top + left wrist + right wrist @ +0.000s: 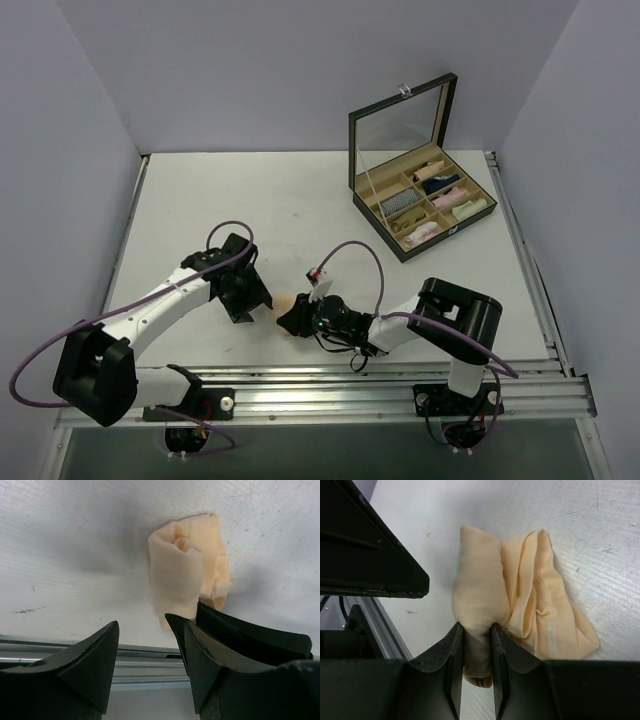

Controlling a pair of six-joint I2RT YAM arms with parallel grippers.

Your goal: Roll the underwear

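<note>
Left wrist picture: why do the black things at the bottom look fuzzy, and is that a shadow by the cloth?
Left wrist view: the left hand sits close to the lens, so it looks a bit soft; the underwear is sharp, with a grey shadow on the table beside it. Right wrist view: underwear crisp too.

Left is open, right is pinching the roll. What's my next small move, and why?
Probably bring the left gripper in to the cloth and close it there, while the right gripper holds its pinch still. The underwear is only partly rolled: a flat tail lies on the table beside the pinched roll. The left gripper stands open, clear of the cloth, so it's free to take hold.
</note>
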